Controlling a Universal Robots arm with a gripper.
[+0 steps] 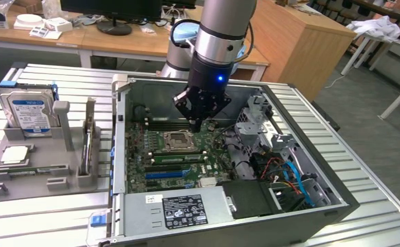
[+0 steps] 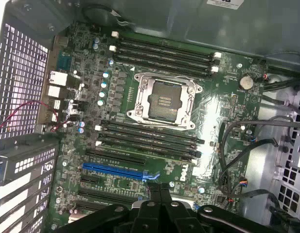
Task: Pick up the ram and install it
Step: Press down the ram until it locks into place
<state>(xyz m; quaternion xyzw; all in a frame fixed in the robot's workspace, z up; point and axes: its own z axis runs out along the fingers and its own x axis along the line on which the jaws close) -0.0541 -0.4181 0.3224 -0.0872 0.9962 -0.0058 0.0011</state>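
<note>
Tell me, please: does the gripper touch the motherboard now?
Apart. In the wrist view, the shut gripper hangs above the motherboard, with the slots and the CPU socket lying uncovered well beneath it.

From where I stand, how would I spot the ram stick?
Left of the open computer case in the exterior view sits a grey holder. The ram lies lengthwise along the holder's front part, in front of the silver chip: a long thin strip, unlike the boxy blue-labelled hard drive and the square silver chip.
</note>
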